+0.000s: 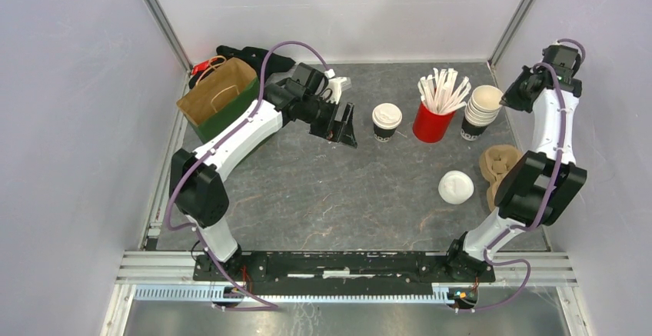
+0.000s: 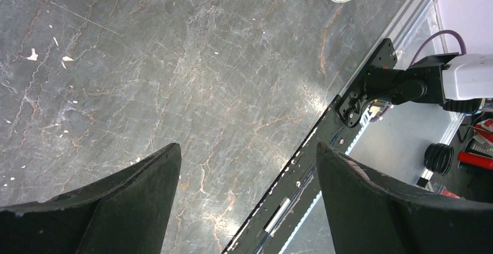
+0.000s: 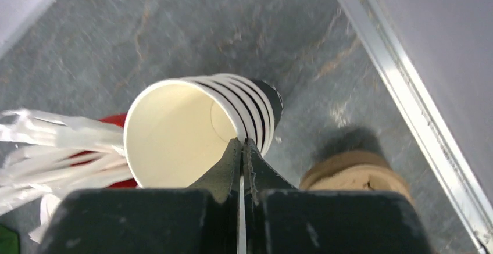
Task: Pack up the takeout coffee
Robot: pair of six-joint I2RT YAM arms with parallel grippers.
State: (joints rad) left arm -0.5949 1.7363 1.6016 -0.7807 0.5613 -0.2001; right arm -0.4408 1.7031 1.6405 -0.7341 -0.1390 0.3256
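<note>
Left tool (image 1: 344,126) spread near lidded cup (image 1: 387,121); right tool (image 3: 242,149) pressed together at cup stack (image 3: 174,132); red pot (image 1: 431,124) between.

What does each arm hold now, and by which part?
The left fingers stand open and hold nothing. The right fingers are shut at the top rim of the cup stack; whether they pinch that rim cannot be told.

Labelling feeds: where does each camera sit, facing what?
Top external: above, behind the bases, looking down on the table; left tool, right tool show.
Left wrist: on left arm, facing table, base rail; open left tool shows.
Right wrist: above the cup stack, looking in; shut right tool shows.
Shared: top and right wrist see the cup stack.
</note>
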